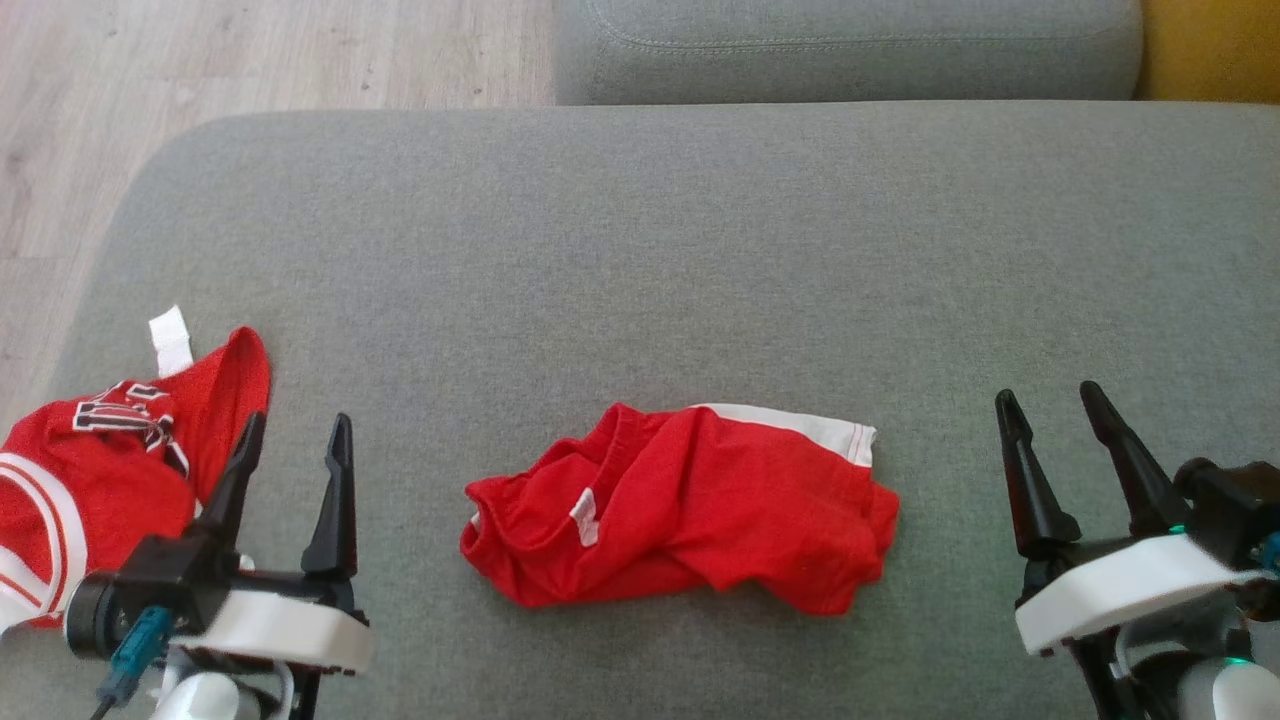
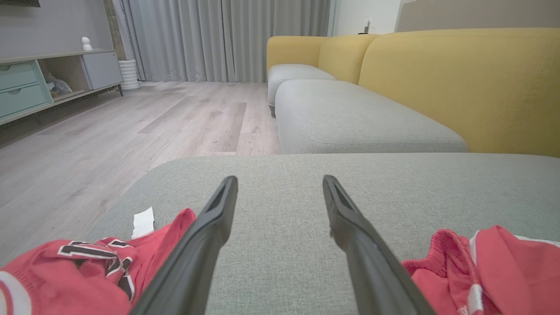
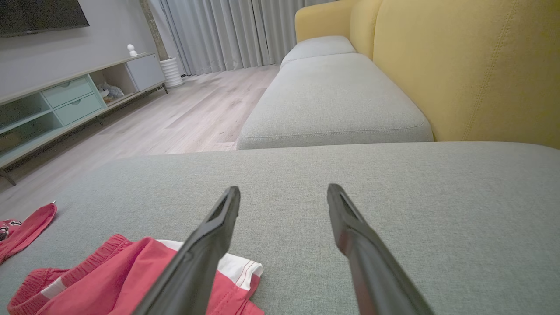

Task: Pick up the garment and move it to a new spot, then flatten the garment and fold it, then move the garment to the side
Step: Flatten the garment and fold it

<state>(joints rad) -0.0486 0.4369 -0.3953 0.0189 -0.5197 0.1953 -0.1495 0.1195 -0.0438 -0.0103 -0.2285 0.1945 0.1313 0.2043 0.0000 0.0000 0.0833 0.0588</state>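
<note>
Trouble sat leftmost: a red jersey (image 1: 110,470) bunched at the edge of the cushion (image 1: 640,250), just beside the spread, empty left hand (image 1: 300,425) — it could easily be snagged or grabbed by mistake. The shorts (image 1: 690,510) lay crumpled mid-cushion, well apart from the right hand (image 1: 1047,392), also spread.

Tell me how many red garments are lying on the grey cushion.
2. Crumpled red shorts lie centrally on the cushion; a lettered red jersey is bunched at its left edge, beside the left gripper. Others may lie out of frame.

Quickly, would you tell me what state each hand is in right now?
Left hand: open, holding nothing.
Right hand: open, holding nothing.
</note>
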